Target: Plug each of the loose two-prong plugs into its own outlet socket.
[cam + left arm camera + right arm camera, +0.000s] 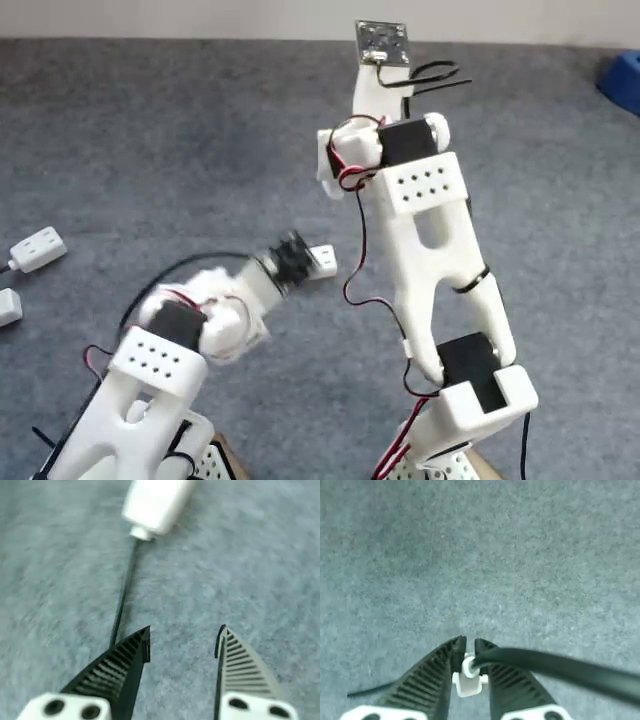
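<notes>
My left gripper [185, 630] is open just above the grey carpet, with nothing between its fingers. A little ahead of it lies a white outlet socket [155, 502] whose thin black cable [122, 595] runs back past one finger. From above, that socket [322, 262] lies just beyond the left gripper [298, 260] at mid-table. My right gripper [470, 642] is shut on a white plug [467, 677], held over bare carpet, and its thick black cable [555, 667] trails off to the side. Two white outlet sockets [38, 248] [8, 305] lie at the far left edge.
The right arm [440, 250] stands tall at centre right, its wrist camera board [382, 42] near the far edge, with a black cable loop [432, 75] beside it. A blue object [622, 80] sits at the far right corner. Open carpet lies between the arms and the sockets at the left edge.
</notes>
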Robot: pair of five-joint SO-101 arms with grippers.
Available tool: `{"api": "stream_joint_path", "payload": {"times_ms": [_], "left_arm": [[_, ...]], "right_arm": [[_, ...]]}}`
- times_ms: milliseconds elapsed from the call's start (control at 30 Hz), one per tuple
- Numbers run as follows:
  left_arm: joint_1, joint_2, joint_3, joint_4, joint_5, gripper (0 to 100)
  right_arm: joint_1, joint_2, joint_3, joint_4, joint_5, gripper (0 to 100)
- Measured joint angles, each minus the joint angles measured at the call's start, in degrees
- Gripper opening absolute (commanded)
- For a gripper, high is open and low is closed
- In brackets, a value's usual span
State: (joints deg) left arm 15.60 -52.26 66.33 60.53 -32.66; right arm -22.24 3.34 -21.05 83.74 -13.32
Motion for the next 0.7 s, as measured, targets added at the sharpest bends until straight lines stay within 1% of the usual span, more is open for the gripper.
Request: {"api": "stream_joint_path", "payload": {"times_ms": [100,167,267,333,533,600,700], "left_arm": [[-0.09,0.09,1.32,-2.81,-1.23,22],[0.53,0.09,1.85,-2.9,-3.87,22],[0.35,0.09,1.85,-4.66,-3.08,22],[-1.85,-0.62,1.85,-8.09,0.18,22],[-13.71,-10.37,1.85,-18.55,14.59,23],[-15.74,-14.68,2.81,-21.54,18.9,23],[-15.74,-20.92,5.54,-25.32,24.79,28]], "right_arm": [[-1.93,0.0,-0.35,3.52,0.35,0.5],[-4.22,0.0,-0.35,5.01,0.44,0.5],[-6.15,0.0,-0.35,5.54,0.44,0.5],[-6.24,0.0,-0.35,5.54,0.88,0.5],[-3.25,5.45,5.27,3.16,0.97,0.5],[-2.81,7.38,5.98,1.93,0.35,0.5],[-2.81,9.23,6.07,1.41,-0.09,0.5]]}}
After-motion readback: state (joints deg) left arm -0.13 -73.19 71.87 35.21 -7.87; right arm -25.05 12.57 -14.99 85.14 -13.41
